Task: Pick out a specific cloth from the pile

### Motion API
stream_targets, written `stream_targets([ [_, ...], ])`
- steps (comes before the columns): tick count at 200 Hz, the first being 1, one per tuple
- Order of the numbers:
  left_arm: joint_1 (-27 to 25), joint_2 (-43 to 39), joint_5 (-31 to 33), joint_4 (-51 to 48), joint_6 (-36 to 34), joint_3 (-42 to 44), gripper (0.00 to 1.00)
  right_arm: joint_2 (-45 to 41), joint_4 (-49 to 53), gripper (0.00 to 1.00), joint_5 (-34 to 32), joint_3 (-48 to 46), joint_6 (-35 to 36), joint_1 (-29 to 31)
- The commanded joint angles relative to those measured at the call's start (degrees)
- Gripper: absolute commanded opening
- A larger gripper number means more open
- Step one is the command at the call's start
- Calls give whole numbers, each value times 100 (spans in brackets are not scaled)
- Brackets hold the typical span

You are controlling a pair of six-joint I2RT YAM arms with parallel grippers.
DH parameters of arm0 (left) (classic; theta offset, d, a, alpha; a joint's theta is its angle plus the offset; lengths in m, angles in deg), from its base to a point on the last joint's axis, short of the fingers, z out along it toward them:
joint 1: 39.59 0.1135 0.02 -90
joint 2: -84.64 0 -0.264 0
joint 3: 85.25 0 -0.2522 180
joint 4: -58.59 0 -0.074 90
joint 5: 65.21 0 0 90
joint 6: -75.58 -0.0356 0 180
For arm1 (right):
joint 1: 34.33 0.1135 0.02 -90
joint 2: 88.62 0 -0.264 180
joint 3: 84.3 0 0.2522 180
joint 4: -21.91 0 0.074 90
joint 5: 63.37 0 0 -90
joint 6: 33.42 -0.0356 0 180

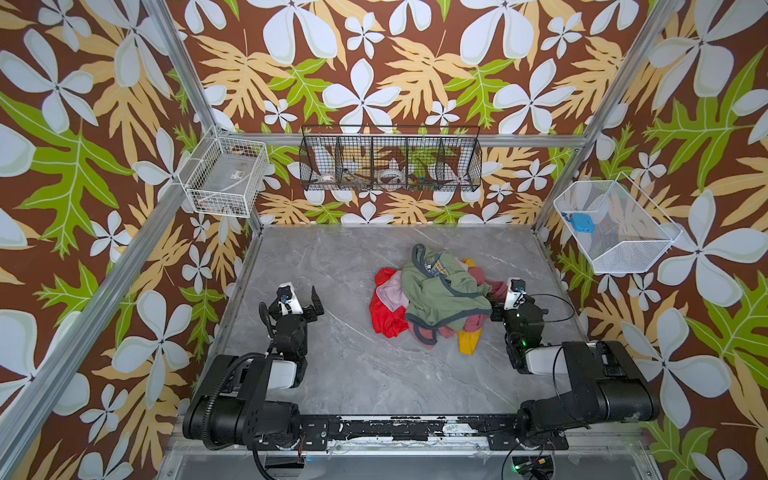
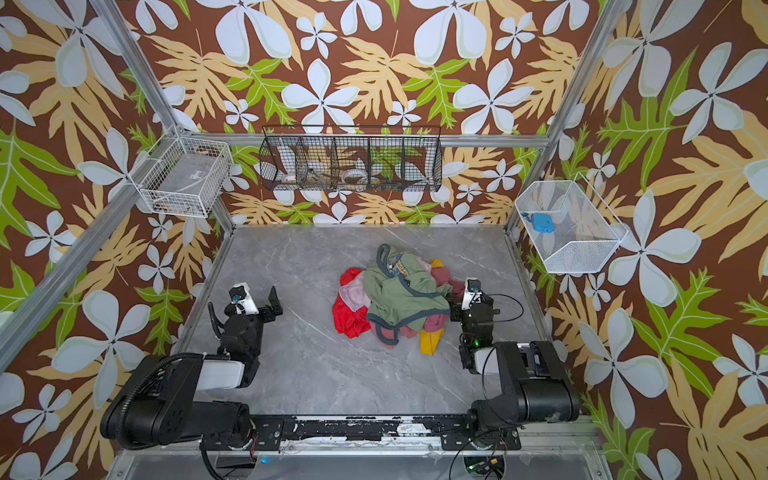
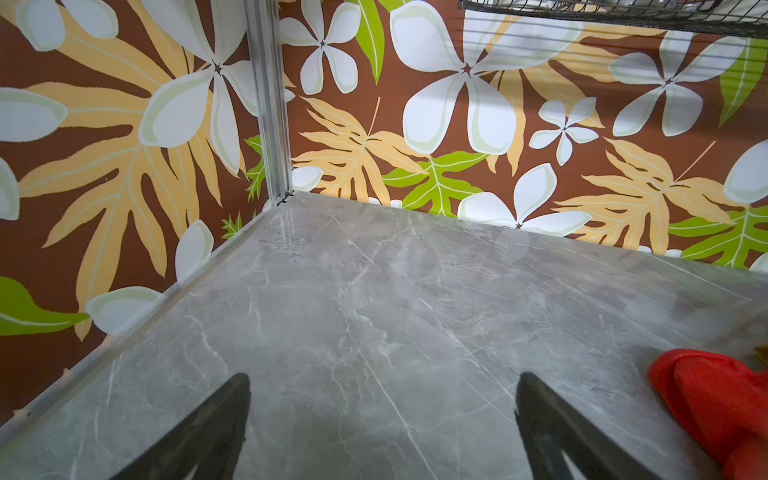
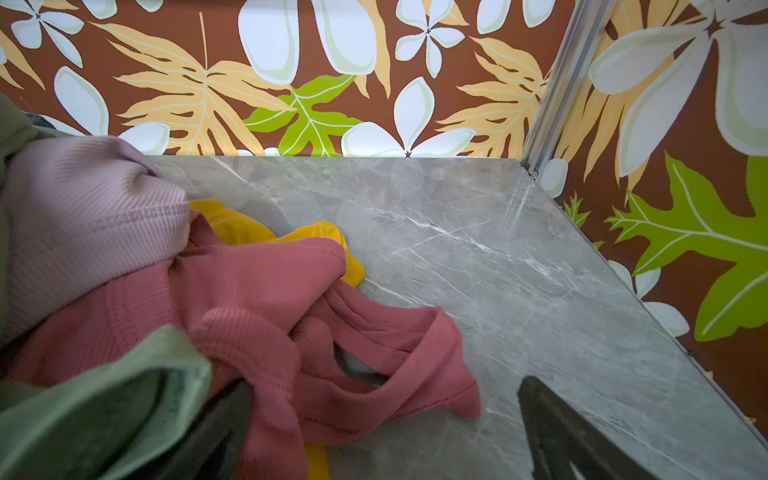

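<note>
I see left jaws wide and empty over bare desk (image 1: 332, 257) at frame left; right jaws apart, apparently straddling the right edge of the pile (image 1: 444, 291); red cloth (image 1: 384, 318) untouched.

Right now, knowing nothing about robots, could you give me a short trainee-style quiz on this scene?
1. True or false: the left gripper holds the red cloth.
2. What tops the pile? A green top; B red cloth; C towel.
3. Fill in: the ___ gripper sits against the pile.
Key: 1 false, the left gripper is open over bare table, apart from the red cloth; 2 A; 3 right gripper.
</note>
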Motion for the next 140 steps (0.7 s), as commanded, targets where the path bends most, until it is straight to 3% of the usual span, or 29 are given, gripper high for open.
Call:
stream_targets([
  [1,14,3,-5,181,1,-18,100,-20,-110,99,8,-14,-15,4],
  [140,14,10,-5,177,1,-23,100,-38,-137,99,-4,-31,-8,17],
])
